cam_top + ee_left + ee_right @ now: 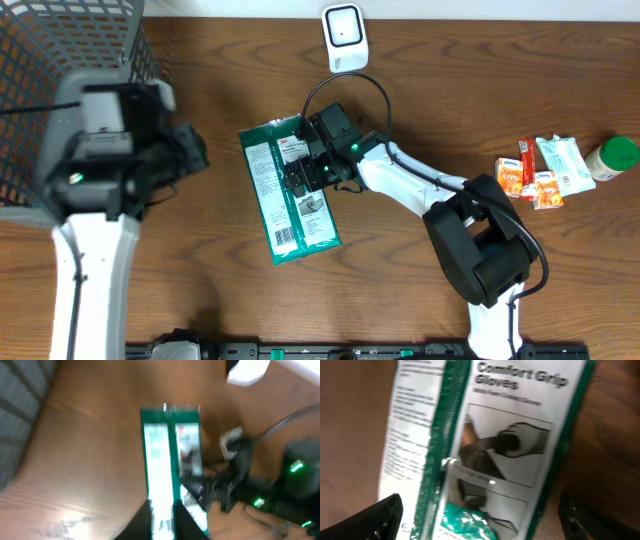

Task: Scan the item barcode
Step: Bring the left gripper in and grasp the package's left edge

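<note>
one glove packet (288, 195) to scan, lying flat mid-table, print side up, barcode (286, 238) at its near end. looks like the pick-up step: not yet lifted, not yet shown to the white scanner (343, 37) standing just beyond the packet's far end.

reaching in from the packet's right, low over its upper half: right gripper (312, 172), arm stretched long across the wood, claw pointing down at the film. spread wide, one dark fingertip showing off each side of the packet in the wrist view, pinching nothing; contact with the film hard to tell.

hanging well left of the packet, beside the wire basket (60, 60): left gripper (188, 150), camera looking across at the packet. dark fingers close together at the foot of its blurred view, but pressed together or not cannot be told.

next, probably: close on the packet without crumpling it, lift, then turn the barcode toward the scanner. floppy film likely to sag or slip.
</note>
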Tool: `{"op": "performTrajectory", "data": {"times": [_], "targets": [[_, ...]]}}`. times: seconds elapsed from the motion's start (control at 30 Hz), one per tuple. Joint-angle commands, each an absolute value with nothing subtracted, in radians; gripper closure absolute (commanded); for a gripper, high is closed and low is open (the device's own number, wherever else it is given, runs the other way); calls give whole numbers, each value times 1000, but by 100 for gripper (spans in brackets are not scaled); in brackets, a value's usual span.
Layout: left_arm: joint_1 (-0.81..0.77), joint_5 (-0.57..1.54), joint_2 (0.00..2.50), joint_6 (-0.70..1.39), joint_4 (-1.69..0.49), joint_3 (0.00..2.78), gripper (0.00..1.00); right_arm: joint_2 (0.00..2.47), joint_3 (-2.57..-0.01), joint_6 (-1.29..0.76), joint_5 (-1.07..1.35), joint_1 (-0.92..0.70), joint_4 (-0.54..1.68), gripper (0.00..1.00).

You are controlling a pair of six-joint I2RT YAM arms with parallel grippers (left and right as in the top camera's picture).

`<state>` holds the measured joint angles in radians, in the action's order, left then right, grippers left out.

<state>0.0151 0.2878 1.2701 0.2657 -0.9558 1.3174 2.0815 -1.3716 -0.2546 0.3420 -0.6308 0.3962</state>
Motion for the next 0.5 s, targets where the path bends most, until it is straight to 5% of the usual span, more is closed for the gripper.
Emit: {"op": "performTrajectory", "data": {"times": [0.0,0.47], "targets": [[-36,293,1330,264,-956,1258,91,2123,-1354,-298,436,-622,399,3],[-86,209,1642,361,-921,1229,93,2123,-1354,-296,523,-537,424,1]]}}
